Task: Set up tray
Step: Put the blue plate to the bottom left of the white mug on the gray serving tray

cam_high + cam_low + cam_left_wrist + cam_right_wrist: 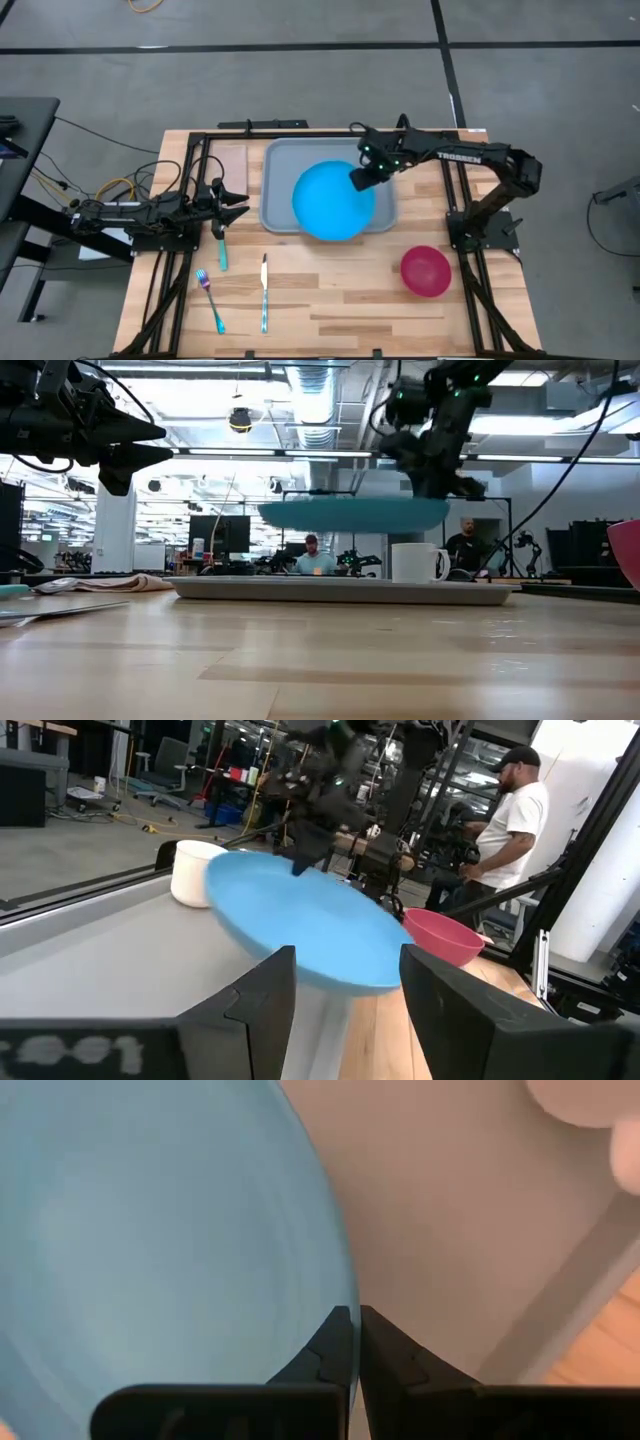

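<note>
The grey-blue tray (278,195) lies on the table's far middle; in the low view the tray (300,589) is a flat slab. A round bright-blue plate (330,203) hovers above it, clear of the tray in the low view (340,513). My right gripper (362,179) is shut on the plate's far-right side. A white mug (418,562) stands on the tray and is hidden under the right arm in the high view. My left gripper (238,201) is open and idle just left of the tray, and its wrist view faces the plate (300,925). My right gripper pinches the plate's rim (338,1275) at its far-right edge between the two fingers, one inside and one outside. The fingers (440,478) come slanting down from the table's right. The plate is lifted clear above the tray and hangs about level.
A pink bowl (426,271) sits on the table's right near side. A spoon (221,250), a fork (211,302) and a knife (264,295) with teal handles lie near left. A folded cloth (231,163) lies left of the tray. People stand in the room behind (510,820).
</note>
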